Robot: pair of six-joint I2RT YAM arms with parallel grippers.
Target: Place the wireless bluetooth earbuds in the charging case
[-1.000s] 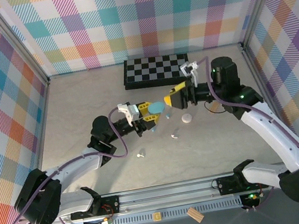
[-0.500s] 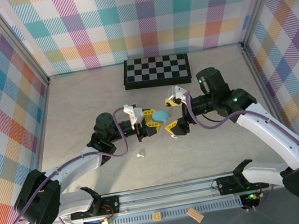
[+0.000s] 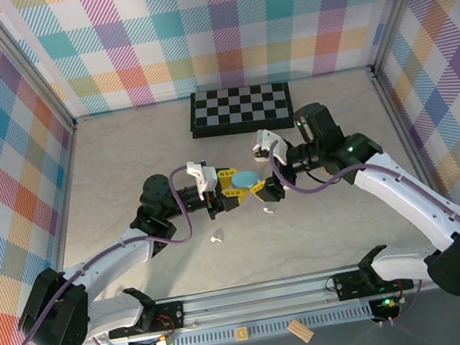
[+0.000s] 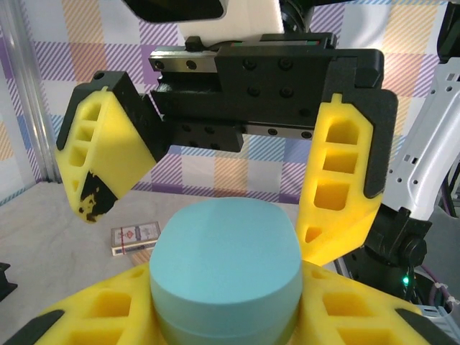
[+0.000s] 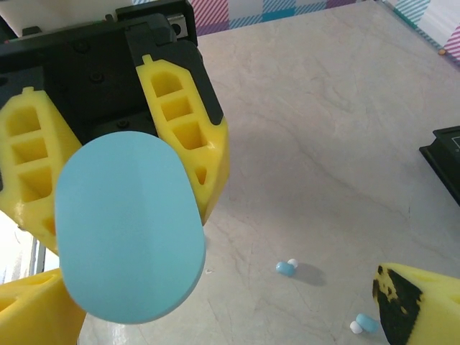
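Holding the light-blue charging case [image 4: 226, 266] above the worktop [image 5: 323, 144], the left gripper [image 3: 237, 186] has its jaws clamped on the case's sides. The right gripper [image 4: 208, 212] faces it, jaws spread wide and empty. Two blue earbuds [image 5: 286, 268] lie loose below. Judgement: case apparently shut, nothing inserted.

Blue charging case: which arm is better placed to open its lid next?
Right, probably. The left gripper is shut on the light blue charging case and holds it up, so it is busy; the right gripper faces it with open jaws.
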